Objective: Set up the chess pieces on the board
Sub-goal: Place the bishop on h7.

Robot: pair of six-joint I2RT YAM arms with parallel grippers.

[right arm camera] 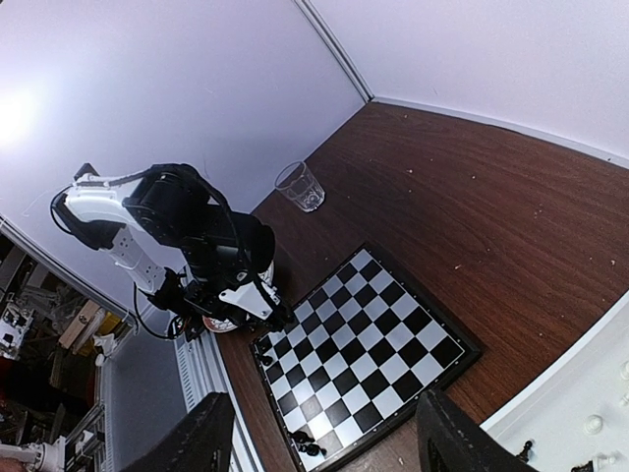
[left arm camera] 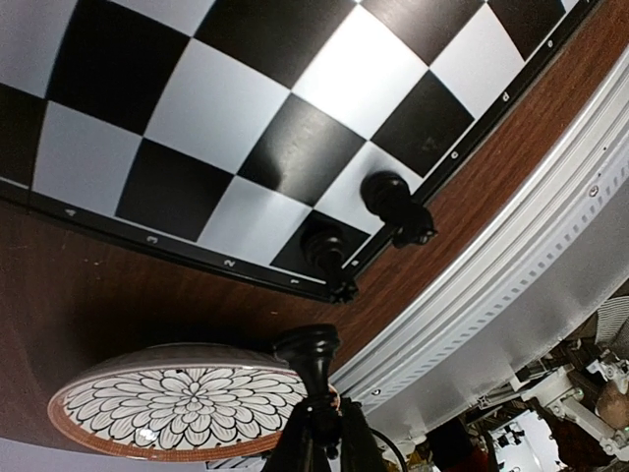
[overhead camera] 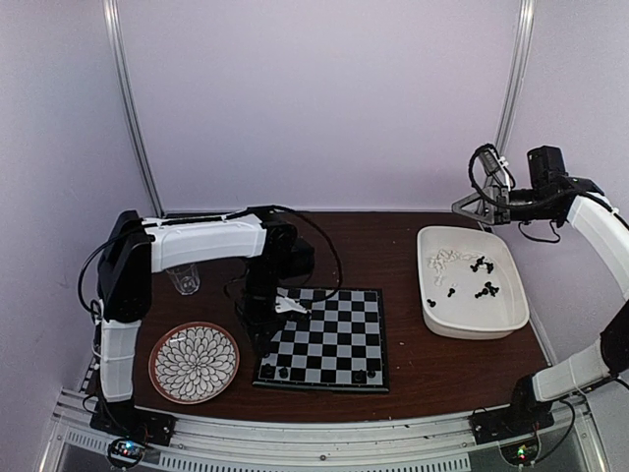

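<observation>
The board (overhead camera: 329,334) lies at the table's front centre. Black chess pieces stand on its near row: two by the left corner (overhead camera: 275,367) and two by the right corner (overhead camera: 366,374). In the left wrist view the two left-corner pieces (left arm camera: 324,246) (left arm camera: 388,195) stand on the board (left arm camera: 246,118). My left gripper (overhead camera: 265,346) hangs over the board's left edge, shut on a black piece (left arm camera: 307,359) held between its fingertips (left arm camera: 319,413). My right gripper (overhead camera: 467,206) is raised behind the tub, open and empty (right arm camera: 324,452), looking down on the board (right arm camera: 359,354).
A white tub (overhead camera: 506,320) at the right holds several loose white and black pieces (overhead camera: 462,270). A flower-patterned plate (overhead camera: 194,362) lies left of the board, and a drinking glass (overhead camera: 185,279) stands behind it. The table's metal rail (left arm camera: 511,285) runs along the front.
</observation>
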